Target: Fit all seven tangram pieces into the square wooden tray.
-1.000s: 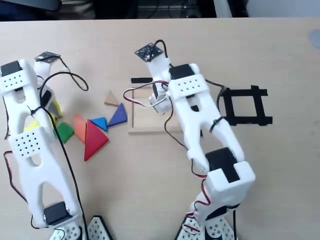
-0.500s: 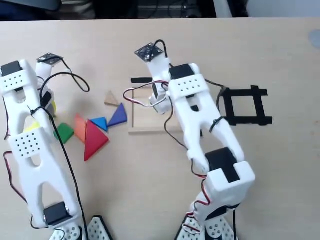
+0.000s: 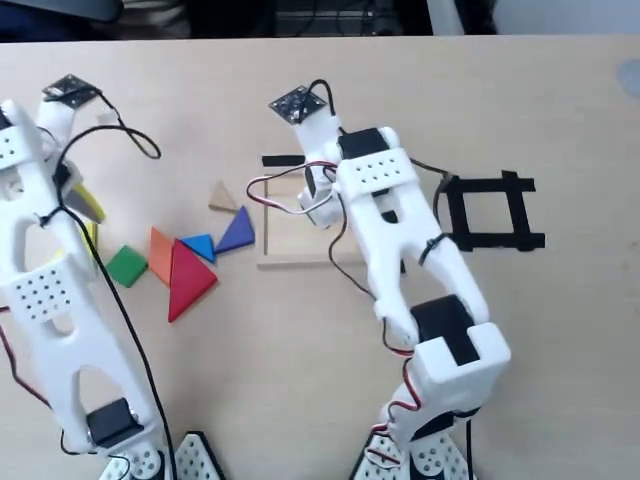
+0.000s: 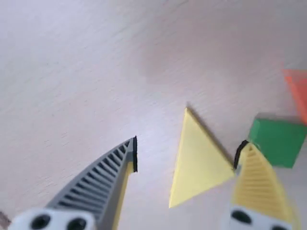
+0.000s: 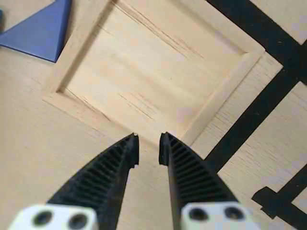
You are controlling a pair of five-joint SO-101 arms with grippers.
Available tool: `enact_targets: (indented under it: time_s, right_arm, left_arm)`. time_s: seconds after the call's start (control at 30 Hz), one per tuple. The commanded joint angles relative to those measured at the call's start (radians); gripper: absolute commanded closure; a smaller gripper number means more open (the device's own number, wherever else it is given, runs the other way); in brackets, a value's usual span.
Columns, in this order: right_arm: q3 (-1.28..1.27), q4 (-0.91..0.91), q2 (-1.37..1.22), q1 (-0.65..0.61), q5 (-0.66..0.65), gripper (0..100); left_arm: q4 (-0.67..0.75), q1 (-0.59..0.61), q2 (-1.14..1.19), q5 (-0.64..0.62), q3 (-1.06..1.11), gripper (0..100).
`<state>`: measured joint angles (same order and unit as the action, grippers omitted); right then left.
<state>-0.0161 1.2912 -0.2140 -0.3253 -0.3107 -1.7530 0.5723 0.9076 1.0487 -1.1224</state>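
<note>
Swinging away from the cluster of pieces, the left arm now sits farther out toward the table's far edge than a second ago, and the green square (image 4: pixel 278 141) is less covered by it in the high view. The right arm has not shifted.

In the left wrist view the left gripper (image 4: pixel 188 146) has its fingers wide apart, with the yellow triangle (image 4: pixel 196 163) lying between them. The triangle sits much closer to the yellow finger than to the grey one. Its corner may be touching the yellow fingertip, but the angle is too steep to be sure. The green square lies just beyond the yellow finger, on its outer side, and an orange piece (image 4: pixel 297 86) sits farther off on that same side.

The right gripper (image 5: pixel 148 139) holds nothing, and only a narrow gap separates its fingers. Their tips hang over a corner of the wooden tray (image 5: pixel 223 93), whose floor stretches bare ahead of them. An indigo triangle (image 5: pixel 41 31) lies outside the rim, off to one side of the fingers, and black tape (image 5: pixel 249 110) runs along the other side.

No piece is in the tray, so the task is at its very start: the step in hand looks like picking up the yellow triangle. The next move calls for centring that triangle between the fingers, closing across its thin edges without pushing it flat along the table, then carrying it to the tray.
</note>
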Motion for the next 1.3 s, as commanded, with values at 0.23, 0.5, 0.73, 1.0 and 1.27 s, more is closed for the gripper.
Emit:
enact_targets:
  time_s: [0.23,0.5,0.73,1.0,1.27]
  right_arm:
    - [0.004,0.008,0.062,-0.011,-0.003,91.0]
    - [0.004,0.008,0.062,-0.011,0.038,91.0]
    - [0.008,0.002,0.062,-0.011,0.038,91.0]
    - [0.010,0.000,0.062,-0.011,0.037,91.0]
    - [0.007,0.000,0.062,-0.011,0.035,91.0]
  left_arm:
    - [0.063,0.160,-0.443,0.537,0.506,66]
    - [0.241,0.139,-0.379,0.635,0.624,63]
    - [0.396,0.124,-0.213,0.601,0.613,63]
    - [0.318,0.048,-0.178,0.443,0.613,63]
    - [0.301,0.048,-0.169,0.433,0.622,64]
